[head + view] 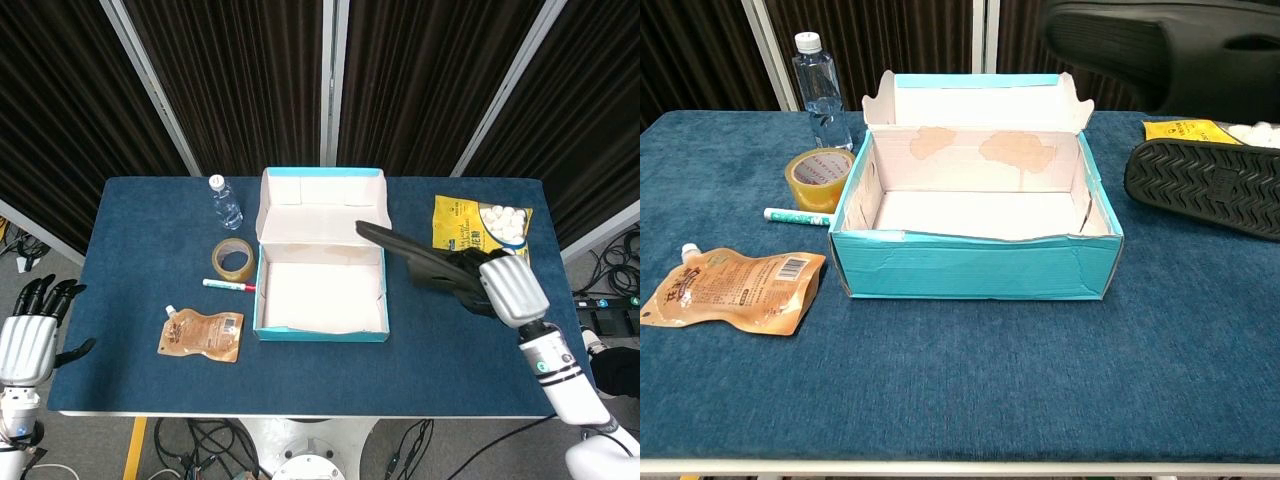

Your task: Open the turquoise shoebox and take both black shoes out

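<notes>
Now right hand [510,288] fingers [468,272] grip black shoe [400,247] aloft.

A robot test lab: black curtains [240,80] behind a blue-clothed table [140,230], loose cables [215,440] on the floor.

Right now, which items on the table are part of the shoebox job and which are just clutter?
Job:
turquoise shoebox, open and empty
black shoe held up by right hand
second black shoe, sole up on the table

Clutter:
water bottle
tape roll
marker
orange pouch
yellow snack bag
</notes>
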`<action>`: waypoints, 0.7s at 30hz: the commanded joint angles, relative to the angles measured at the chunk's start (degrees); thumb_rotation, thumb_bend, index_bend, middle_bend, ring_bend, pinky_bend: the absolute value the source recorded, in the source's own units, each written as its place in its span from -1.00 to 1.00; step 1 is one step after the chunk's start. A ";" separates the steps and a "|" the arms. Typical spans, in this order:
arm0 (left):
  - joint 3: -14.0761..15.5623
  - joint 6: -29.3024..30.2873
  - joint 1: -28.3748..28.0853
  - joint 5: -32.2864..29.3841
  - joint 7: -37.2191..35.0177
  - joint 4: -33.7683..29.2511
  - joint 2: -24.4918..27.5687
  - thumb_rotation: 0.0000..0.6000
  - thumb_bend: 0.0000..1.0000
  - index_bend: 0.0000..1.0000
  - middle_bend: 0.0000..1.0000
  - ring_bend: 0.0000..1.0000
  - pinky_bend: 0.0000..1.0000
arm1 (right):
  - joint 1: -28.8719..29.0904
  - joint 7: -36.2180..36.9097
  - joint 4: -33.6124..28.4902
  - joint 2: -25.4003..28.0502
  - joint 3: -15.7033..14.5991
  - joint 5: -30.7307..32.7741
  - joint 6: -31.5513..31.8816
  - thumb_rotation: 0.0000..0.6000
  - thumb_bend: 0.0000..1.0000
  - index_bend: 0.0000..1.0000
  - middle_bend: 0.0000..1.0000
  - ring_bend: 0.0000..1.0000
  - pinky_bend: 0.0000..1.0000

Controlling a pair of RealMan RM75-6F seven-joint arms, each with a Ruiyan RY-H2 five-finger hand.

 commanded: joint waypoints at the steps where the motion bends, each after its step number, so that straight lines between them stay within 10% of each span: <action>1: -0.01 -0.16 -0.15 0.04 -0.05 0.12 -0.10 1.00 -0.97 -0.54 -0.64 -0.84 -0.78 | -5.98 10.23 3.80 -0.44 -1.54 1.14 0.78 1.00 0.83 0.37 0.23 0.19 -0.10; 21: 0.37 -0.48 -0.29 -0.09 -0.47 0.48 -0.39 1.00 -0.97 -0.54 -0.64 -0.84 -0.78 | -6.35 31.93 13.03 -11.07 3.75 6.76 -19.47 1.00 0.79 0.28 0.15 0.11 -0.12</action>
